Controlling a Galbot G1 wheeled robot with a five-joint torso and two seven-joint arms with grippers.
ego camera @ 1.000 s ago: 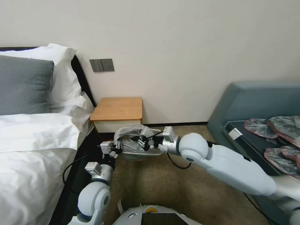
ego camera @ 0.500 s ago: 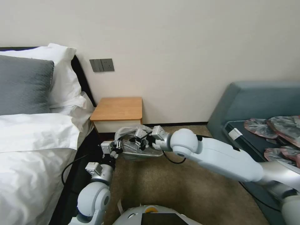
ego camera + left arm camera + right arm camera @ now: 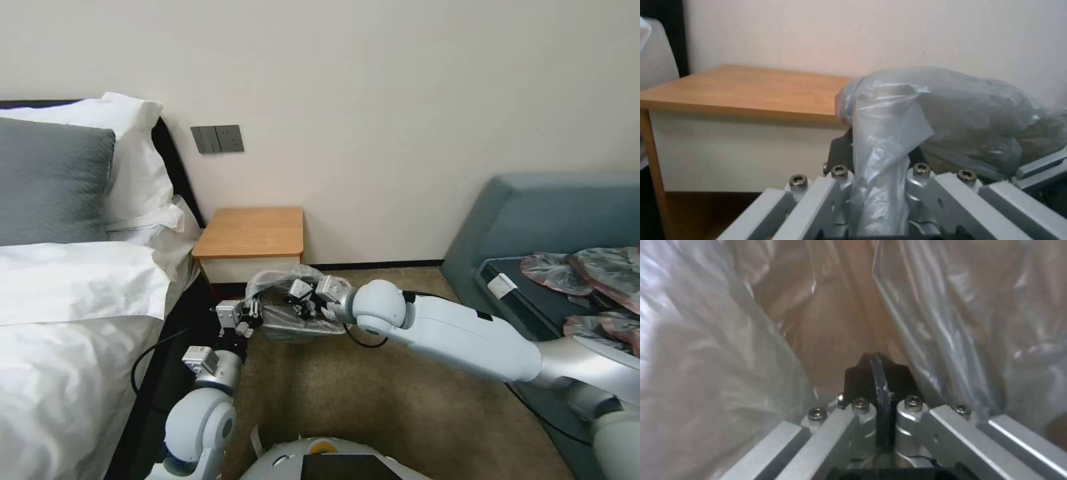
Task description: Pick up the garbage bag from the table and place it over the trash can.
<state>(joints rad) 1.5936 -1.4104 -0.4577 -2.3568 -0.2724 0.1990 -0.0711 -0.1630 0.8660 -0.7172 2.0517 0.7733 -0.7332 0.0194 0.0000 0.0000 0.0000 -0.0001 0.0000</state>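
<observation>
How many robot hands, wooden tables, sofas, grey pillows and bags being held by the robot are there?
Robot hands: 2, the left hand and the right hand
Wooden table: 1
Sofa: 1
Grey pillow: 1
Garbage bag being held: 1
Total: 6

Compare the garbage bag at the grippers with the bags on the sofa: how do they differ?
The garbage bag is single and puffed up, low beside the table; the sofa bags are several and lie flat on the sofa. The left gripper pinches the garbage bag and the right gripper reaches into it; nothing touches the sofa bags. Both are crinkly plastic, but the garbage bag is clear grey and the sofa bags are tinged with red.
</observation>
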